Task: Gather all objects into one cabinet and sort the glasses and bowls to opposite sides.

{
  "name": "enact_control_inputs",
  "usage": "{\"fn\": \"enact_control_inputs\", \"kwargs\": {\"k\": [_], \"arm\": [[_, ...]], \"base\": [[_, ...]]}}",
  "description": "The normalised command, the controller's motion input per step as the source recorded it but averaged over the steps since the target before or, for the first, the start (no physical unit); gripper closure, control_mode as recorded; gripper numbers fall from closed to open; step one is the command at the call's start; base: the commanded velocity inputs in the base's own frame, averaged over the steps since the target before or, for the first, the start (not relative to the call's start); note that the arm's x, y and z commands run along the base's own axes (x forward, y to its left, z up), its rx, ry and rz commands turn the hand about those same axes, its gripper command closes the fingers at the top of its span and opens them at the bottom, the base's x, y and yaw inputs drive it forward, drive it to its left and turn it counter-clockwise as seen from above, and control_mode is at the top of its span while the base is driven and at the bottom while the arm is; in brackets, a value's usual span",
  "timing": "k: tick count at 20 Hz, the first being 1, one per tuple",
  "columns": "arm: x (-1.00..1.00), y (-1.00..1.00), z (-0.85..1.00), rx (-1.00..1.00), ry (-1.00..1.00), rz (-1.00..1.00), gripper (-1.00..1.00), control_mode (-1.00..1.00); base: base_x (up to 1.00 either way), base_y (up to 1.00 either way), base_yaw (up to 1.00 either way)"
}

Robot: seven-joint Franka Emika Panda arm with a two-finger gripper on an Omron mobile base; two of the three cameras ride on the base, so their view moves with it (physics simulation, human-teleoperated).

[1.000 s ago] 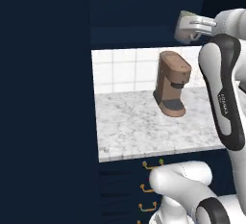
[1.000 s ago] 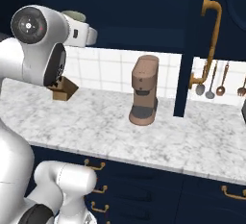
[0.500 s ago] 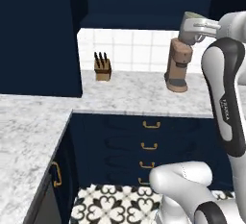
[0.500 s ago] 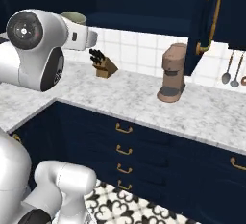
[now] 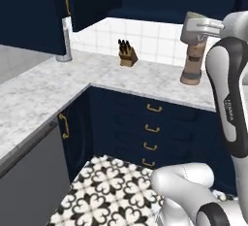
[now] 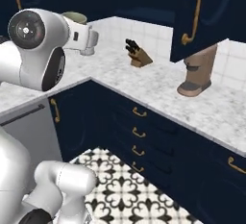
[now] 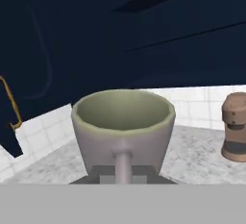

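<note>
Gripper [image 7: 123, 176] fingers clenched on the handle of a smooth grey-beige mug [image 7: 123, 127], left of the brown coffee machine [image 7: 234, 127]

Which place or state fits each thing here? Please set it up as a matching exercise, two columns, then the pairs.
Things:
1. mug
2. coffee machine
3. knife block
4. gripper

Places or states:
a. by the tiled wall in the counter's corner
b. shut on the mug's handle
c. on the counter beneath a wall cabinet
d. carried upright in the air

Pairs: 1-d, 2-c, 3-a, 4-b
</note>
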Motion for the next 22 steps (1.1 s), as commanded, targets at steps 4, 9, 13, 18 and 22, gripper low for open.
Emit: {"fn": "enact_control_inputs", "kwargs": {"k": [4, 9, 13, 18, 22], "arm": [[0.00, 0.00, 0.00, 0.00, 0.00, 0.00, 1.00, 1.00], [0.00, 0.00, 0.00, 0.00, 0.00, 0.00, 1.00, 1.00], [0.00, 0.00, 0.00, 0.00, 0.00, 0.00, 1.00, 1.00], [0.00, 0.00, 0.00, 0.00, 0.00, 0.00, 1.00, 1.00], [0.00, 0.00, 0.00, 0.00, 0.00, 0.00, 1.00, 1.00]], "base": [[-0.85, -0.07, 0.56], [-0.82, 0.36, 0.54], [-0.84, 0.59, 0.48], [-0.50, 0.54, 0.48], [0.00, -0.12, 0.57]]}}
